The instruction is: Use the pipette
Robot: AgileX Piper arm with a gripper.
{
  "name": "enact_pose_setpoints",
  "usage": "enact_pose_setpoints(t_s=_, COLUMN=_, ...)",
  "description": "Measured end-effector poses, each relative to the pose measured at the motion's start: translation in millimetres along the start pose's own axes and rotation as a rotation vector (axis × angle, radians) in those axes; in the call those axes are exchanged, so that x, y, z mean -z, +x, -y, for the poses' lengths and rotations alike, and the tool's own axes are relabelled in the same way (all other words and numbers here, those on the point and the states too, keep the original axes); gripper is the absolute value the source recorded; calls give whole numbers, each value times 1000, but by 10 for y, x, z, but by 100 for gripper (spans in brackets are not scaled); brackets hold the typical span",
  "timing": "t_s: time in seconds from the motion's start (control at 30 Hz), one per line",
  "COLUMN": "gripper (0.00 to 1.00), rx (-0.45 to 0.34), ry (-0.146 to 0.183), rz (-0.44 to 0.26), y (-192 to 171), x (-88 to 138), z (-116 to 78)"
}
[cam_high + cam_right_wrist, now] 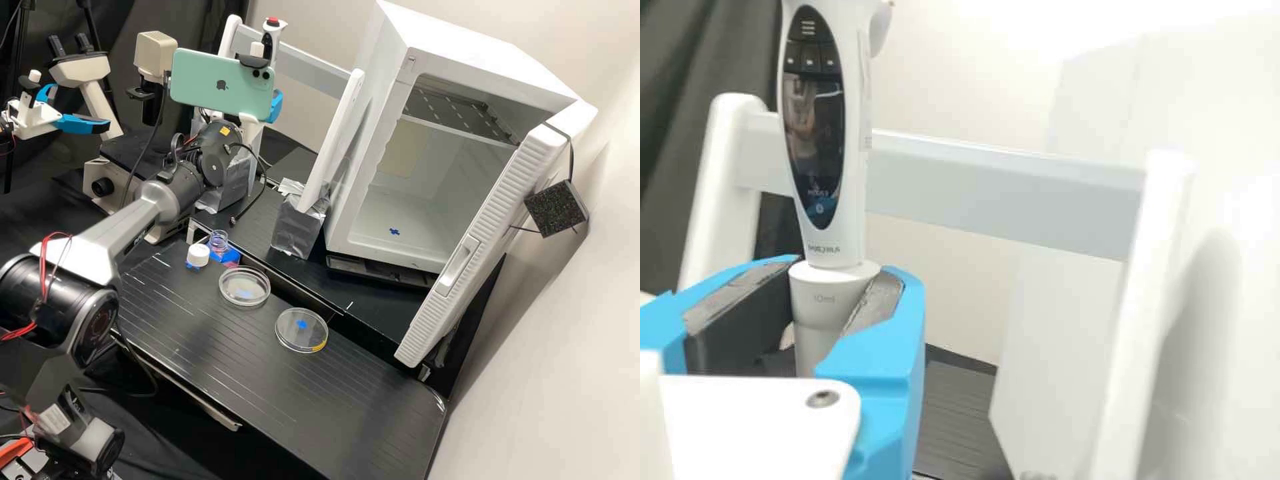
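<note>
In the high view the gripper (276, 107) is at the back of the bench, mostly behind the green phone, one blue finger showing. The white pipette (273, 30) rises upright above the phone, its red top uppermost. From the wrist, the gripper (840, 278) is shut on the pipette (853, 130), its dark pads on either side of the white collar below the handle. The pipette's black display faces the camera, and its lower end is hidden by the fingers. Behind it runs the crossbar of the white rack (1010, 195).
Two clear dishes (245, 287) lie on the black bench (220, 360). Near them are an uncapped bottle (219, 245) with pink liquid and a white cap (198, 255). An open white incubator (373, 133) stands at the back right, a microscope (100, 113) at the back left.
</note>
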Motion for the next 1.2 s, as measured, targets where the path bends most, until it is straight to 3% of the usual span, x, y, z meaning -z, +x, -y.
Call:
enact_pose_setpoints(t_s=0.33, gripper=0, rx=-44, ry=-3, rz=-11, y=32, x=123, z=-173)
enact_pose_setpoints(t_s=0.43, gripper=0, rx=-34, ry=-1, rz=-5, y=92, x=163, z=-160)
enact_pose_setpoints(t_s=0.67, gripper=0, rx=10, ry=-29, rz=27, y=249, x=173, z=-43)
enact_pose_setpoints(t_s=0.7, gripper=0, rx=18, ry=-27, rz=46, y=274, x=160, z=-26)
enact_pose_setpoints(t_s=0.73, gripper=0, rx=23, ry=-3, rz=54, y=286, x=157, z=-16)
enact_pose_setpoints(t_s=0.87, gripper=0, rx=64, ry=2, rz=89, y=327, x=132, z=4)
enact_pose_setpoints(t_s=0.9, gripper=0, rx=81, ry=35, rz=91, y=331, x=131, z=13)
enact_pose_setpoints(t_s=1.0, gripper=0, rx=136, ry=54, rz=74, y=361, x=108, z=61)
enact_pose_setpoints(t_s=1.2, gripper=0, rx=150, ry=28, rz=27, y=391, x=131, z=77)
